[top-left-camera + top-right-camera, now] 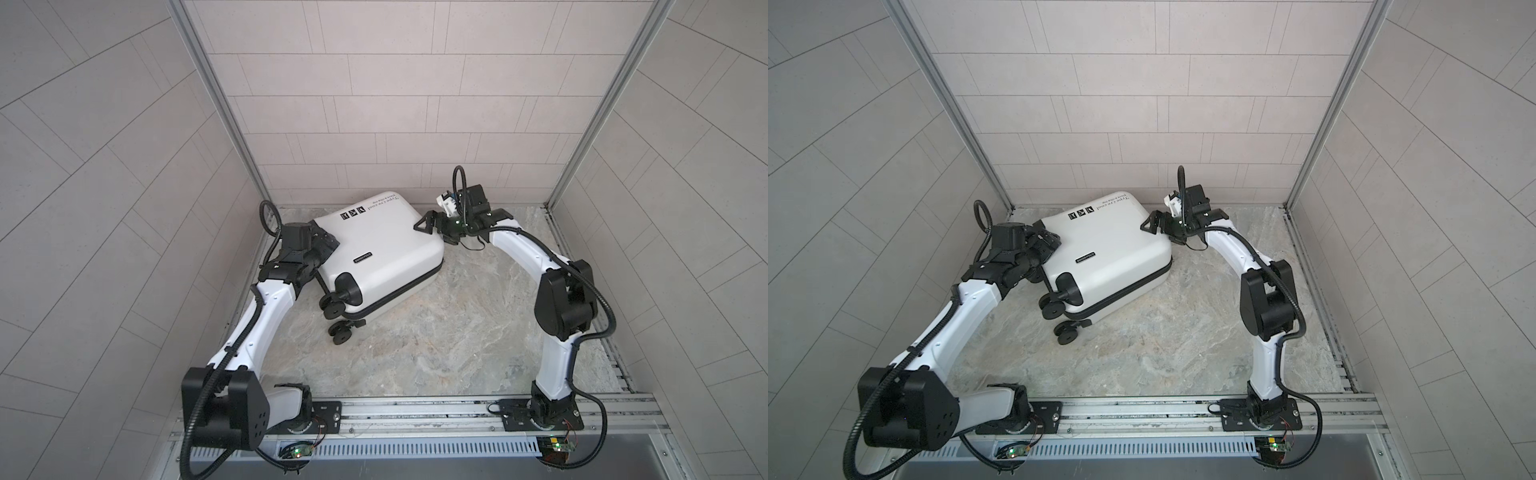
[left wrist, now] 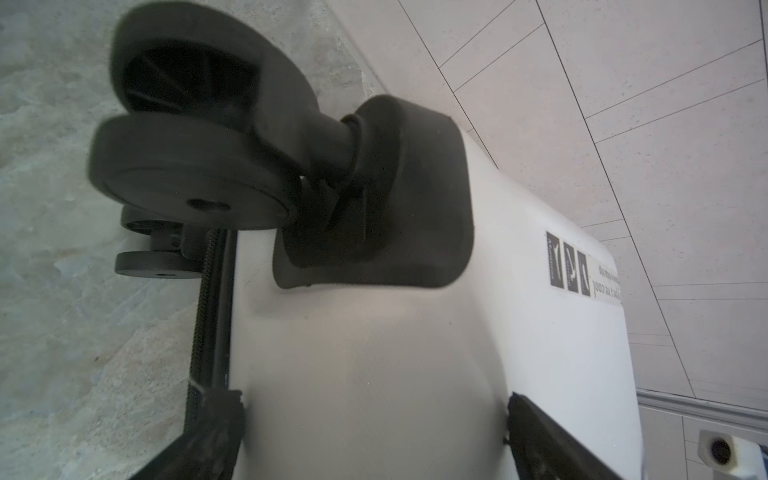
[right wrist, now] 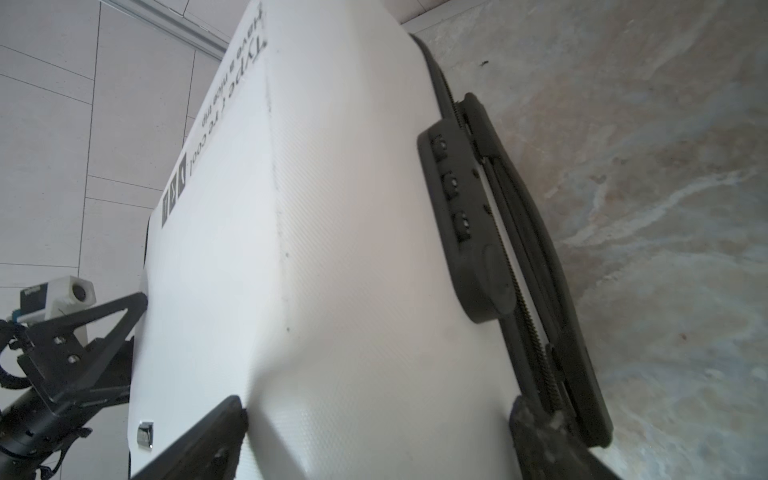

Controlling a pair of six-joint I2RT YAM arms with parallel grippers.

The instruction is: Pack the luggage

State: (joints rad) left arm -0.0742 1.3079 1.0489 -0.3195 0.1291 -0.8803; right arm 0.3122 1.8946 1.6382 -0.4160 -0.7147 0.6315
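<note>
The luggage (image 1: 374, 249) (image 1: 1104, 245) is a white hard-shell suitcase lying shut on its side, printed face up, black wheels (image 1: 340, 328) toward the front. My left gripper (image 1: 322, 243) (image 1: 1048, 241) sits at the wheel end. In the left wrist view, the left gripper (image 2: 374, 419) is open wide, its fingertips astride the luggage (image 2: 374, 353) below a caster (image 2: 195, 178). My right gripper (image 1: 432, 230) (image 1: 1160, 228) is at the opposite end. In the right wrist view, the right gripper (image 3: 378, 415) is also open wide, straddling the luggage (image 3: 332, 249) beside the black lock (image 3: 465, 216). I cannot tell whether either pair of fingertips presses.
The marble floor (image 1: 436, 340) stretches in front of the suitcase. Tiled walls (image 1: 374, 124) close in at the back and on both sides, near the suitcase's far corner. An aluminium rail (image 1: 415, 411) carrying both arm bases runs along the front.
</note>
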